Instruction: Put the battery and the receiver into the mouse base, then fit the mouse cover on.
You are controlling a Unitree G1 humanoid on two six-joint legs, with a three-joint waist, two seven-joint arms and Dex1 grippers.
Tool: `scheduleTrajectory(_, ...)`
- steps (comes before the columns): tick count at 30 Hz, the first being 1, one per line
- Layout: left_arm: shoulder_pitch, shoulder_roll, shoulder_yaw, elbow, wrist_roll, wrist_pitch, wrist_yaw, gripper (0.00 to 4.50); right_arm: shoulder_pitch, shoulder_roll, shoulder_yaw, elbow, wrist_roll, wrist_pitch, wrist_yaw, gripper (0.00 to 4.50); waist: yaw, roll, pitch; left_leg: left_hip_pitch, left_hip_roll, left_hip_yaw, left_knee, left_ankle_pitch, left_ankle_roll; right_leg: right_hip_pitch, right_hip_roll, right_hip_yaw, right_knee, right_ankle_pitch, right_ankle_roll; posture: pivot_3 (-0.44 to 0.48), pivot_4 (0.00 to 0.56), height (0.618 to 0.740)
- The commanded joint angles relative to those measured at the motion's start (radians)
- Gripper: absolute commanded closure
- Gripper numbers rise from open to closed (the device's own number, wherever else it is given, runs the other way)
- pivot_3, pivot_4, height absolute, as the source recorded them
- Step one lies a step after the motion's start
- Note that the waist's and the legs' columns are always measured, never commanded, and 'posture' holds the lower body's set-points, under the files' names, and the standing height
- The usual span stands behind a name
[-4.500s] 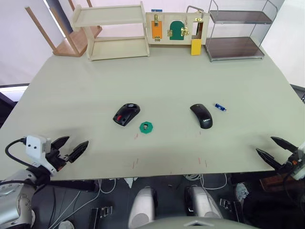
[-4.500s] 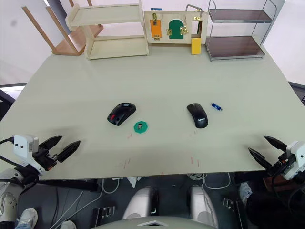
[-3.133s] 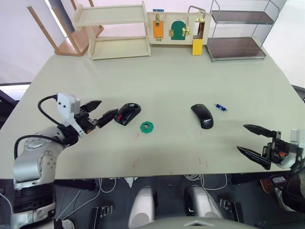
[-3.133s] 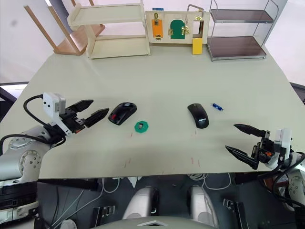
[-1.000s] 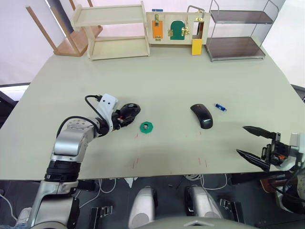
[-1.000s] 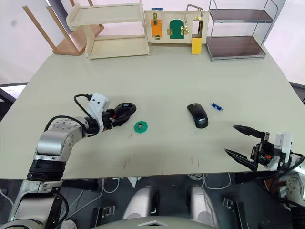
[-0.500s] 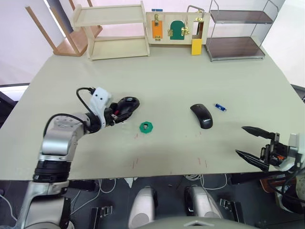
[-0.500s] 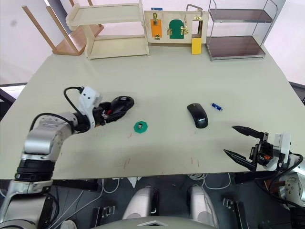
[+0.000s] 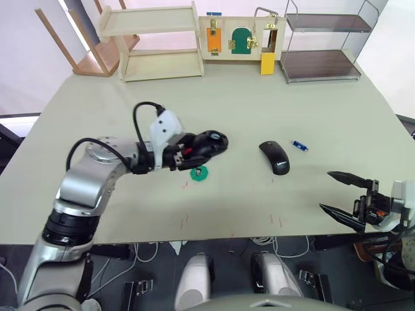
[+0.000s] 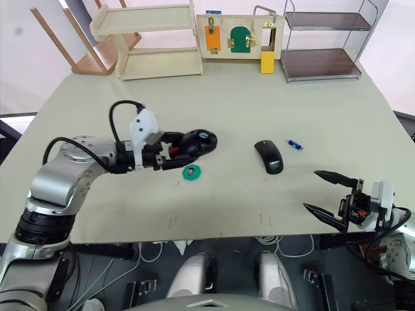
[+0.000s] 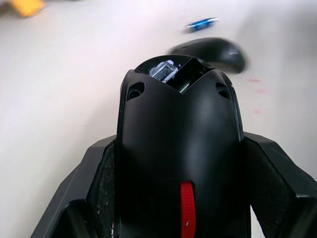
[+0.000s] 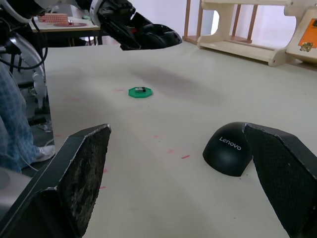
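Green disc (image 9: 200, 172) lies under the held mouse base (image 9: 206, 143).

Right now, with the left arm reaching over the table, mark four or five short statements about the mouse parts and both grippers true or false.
1. The left gripper holds the black mouse base with the red scroll wheel clear of the table. True.
2. The small bright-blue cylindrical battery already sits inside the base. False: it lies on the pale table, beside the glossy all-black mouse cover.
3. The right gripper is open and holds nothing. True.
4. The tiny dark and silvery receiver rests on the green octagonal disc. True.
5. The cover is fitted on the base. False: it lies apart on the table, toward the robot's right.
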Motion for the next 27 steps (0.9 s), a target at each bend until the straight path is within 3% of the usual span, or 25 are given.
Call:
scheduleTrajectory(1,-0.011,-0.004,-0.063,-0.081,0.015,0.011,-0.004,1.55,0.003,-0.012,-0.019,-0.037,0.018,0.0,0.002,0.0,-0.001,0.0,0.0,0.0,0.0,0.0,0.0,0.0,0.0,0.0,0.0,0.0,0.0,0.0,0.0,0.0,0.15,0.74)
scheduleTrajectory(13,0.031,-0.071,-0.256,-0.12,0.11,-0.045,0.005,1.55,-0.015,-0.03,-0.018,-0.04,0.013,0.011,-0.006,0.0,0.0,0.0,0.0,0.0,0.0,0.0,0.0,0.0,0.0,0.0,0.0,0.0,0.0,-0.002,-0.003,0.0,0.15,0.74)
scheduleTrajectory(22,0.099,-0.085,-0.323,-0.12,0.169,-0.085,0.011,1.55,-0.028,-0.05,-0.023,-0.039,0.011,0.029,-0.019,0.0,0.0,0.0,0.0,0.0,0.0,0.0,0.001,0.0,0.0,0.0,0.0,0.001,0.0,-0.002,-0.003,0.0,0.15,0.74)
scheduleTrajectory(27,0.123,-0.091,-0.342,-0.102,0.198,-0.114,0.0,1.55,-0.057,-0.045,-0.029,-0.026,-0.019,0.039,-0.11,0.0,0.0,0.0,0.0,0.0,0.0,0.0,0.001,0.0,0.0,0.0,0.0,0.001,0.001,-0.002,-0.003,0.0,0.15,0.74)
